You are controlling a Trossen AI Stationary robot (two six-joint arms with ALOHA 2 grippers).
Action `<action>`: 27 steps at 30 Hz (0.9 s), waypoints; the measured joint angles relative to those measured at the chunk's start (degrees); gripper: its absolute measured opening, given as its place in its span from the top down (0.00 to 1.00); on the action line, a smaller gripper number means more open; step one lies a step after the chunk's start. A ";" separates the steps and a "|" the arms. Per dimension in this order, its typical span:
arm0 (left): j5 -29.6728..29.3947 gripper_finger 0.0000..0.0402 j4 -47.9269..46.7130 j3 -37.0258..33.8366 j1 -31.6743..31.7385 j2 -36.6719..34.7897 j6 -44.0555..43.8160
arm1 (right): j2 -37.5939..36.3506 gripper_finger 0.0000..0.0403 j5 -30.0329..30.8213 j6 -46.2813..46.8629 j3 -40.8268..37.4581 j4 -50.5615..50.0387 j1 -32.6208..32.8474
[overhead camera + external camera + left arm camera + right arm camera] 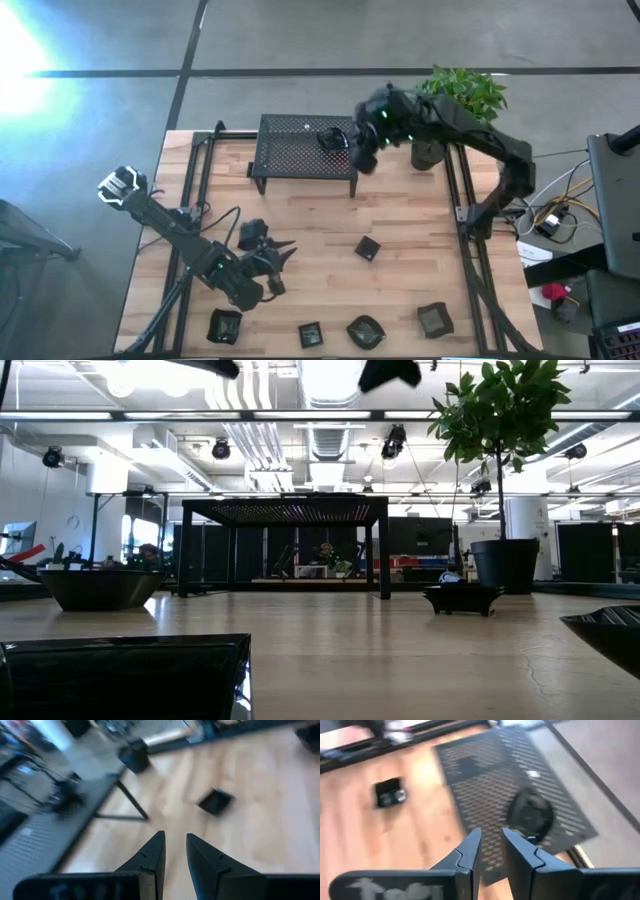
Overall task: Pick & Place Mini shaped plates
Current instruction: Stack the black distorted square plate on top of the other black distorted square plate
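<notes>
Several tiny glossy black plates lie on the wooden table: a square one point(367, 248) near the middle, and others along the near edge point(225, 325) point(310, 334) point(366, 332) point(435, 320). A round plate point(330, 138) point(532, 812) rests flat on the top of the black mesh stand point(305, 150). My right gripper point(360, 152) point(490, 847) hovers above the stand's right end, just beside the round plate, narrowly open and empty. My left gripper point(282, 255) point(175, 852) is over the table's near left part, narrowly open and empty, facing the square plate point(216, 801).
A potted plant point(428, 150) stands right of the stand, close under my right arm. Black frame rails point(190, 200) point(462, 200) run along both table sides. The stand's legs point(132, 802) rise ahead of my left gripper. Mostly bare wood lies between the stand and the near-edge plates.
</notes>
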 joint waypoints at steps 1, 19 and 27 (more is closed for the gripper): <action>2.44 0.81 -1.01 0.03 0.00 -0.04 -0.83 | -0.92 0.83 -0.03 -0.62 -0.62 -0.01 1.65; 50.16 0.81 -18.37 0.36 -2.20 -0.28 -11.56 | -12.39 0.83 -0.24 -3.43 -18.21 6.98 25.05; 55.79 0.81 -18.22 -2.80 -7.58 0.11 -19.24 | -15.75 0.83 -0.22 -3.13 -23.85 13.53 27.65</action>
